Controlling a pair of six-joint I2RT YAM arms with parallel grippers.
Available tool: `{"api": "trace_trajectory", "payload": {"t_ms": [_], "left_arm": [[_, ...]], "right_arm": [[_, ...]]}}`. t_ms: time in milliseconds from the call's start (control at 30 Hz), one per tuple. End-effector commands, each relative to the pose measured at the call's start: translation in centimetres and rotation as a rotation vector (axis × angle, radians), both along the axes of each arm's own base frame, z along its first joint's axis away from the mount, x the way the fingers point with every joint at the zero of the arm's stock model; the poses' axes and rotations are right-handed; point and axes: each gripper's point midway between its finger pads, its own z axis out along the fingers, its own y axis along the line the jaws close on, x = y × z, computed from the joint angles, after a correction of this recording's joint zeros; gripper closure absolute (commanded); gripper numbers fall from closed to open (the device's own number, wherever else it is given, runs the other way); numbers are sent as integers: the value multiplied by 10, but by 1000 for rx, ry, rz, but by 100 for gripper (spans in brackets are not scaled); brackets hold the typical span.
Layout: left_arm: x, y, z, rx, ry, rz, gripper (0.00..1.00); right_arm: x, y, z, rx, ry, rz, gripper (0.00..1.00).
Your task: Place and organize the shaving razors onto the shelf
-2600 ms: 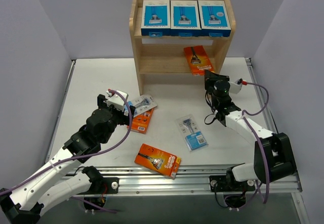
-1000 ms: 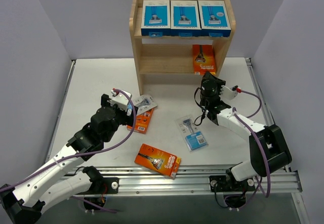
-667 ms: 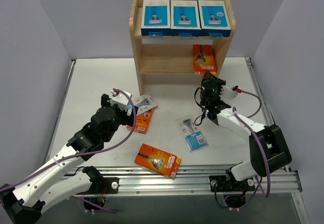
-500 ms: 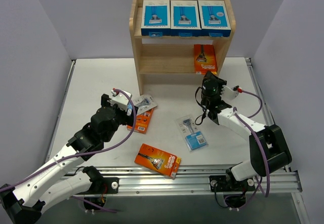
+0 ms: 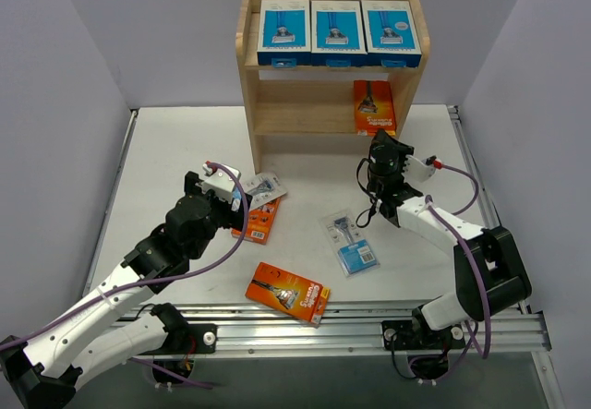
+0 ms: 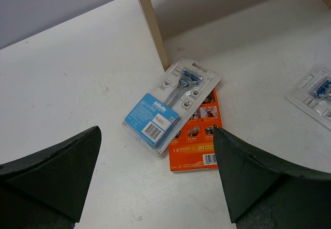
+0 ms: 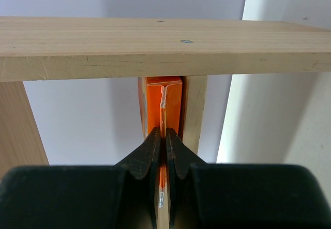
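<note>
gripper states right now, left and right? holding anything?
Left gripper: open, holding nothing.
Right gripper: shut on the upright orange cardboard razor pack inside the light wooden shelf.

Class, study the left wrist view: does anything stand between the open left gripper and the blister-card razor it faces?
Nothing visible does. The left gripper is open, and the blister-card razor lies uncovered ahead of it. The card rests partly on top of an orange razor box, near the shelf's side panel.
</note>
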Motion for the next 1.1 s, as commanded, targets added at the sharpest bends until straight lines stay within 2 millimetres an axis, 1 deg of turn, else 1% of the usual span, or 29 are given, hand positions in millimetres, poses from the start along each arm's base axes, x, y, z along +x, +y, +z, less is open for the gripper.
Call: {"api": "trace_trajectory", "payload": {"t_ms": [0, 300, 500, 533, 667, 833, 1067], "left_arm": [[3, -5, 15, -49, -45, -4, 2], [3, -6, 15, -49, -45, -7, 2], [3, -5, 15, -49, -45, -6, 2], [3, -6, 15, -49, -45, -6, 2], [3, -6, 15, -47, -44, -7, 2], [3, -6, 16, -48, -46, -6, 2], [3, -5, 15, -47, -46, -4, 2]], "right_arm": [[7, -11, 15, 14, -50, -49, 100], [8, -9, 13, 12, -47, -42, 100], [7, -10, 15, 15, -52, -41, 100], [7, -10, 15, 15, -52, -41, 98], [6, -12, 18, 20, -60, -36, 96], [6, -12, 22, 16, -66, -28, 87], [5, -13, 27, 10, -73, -20, 83]]}}
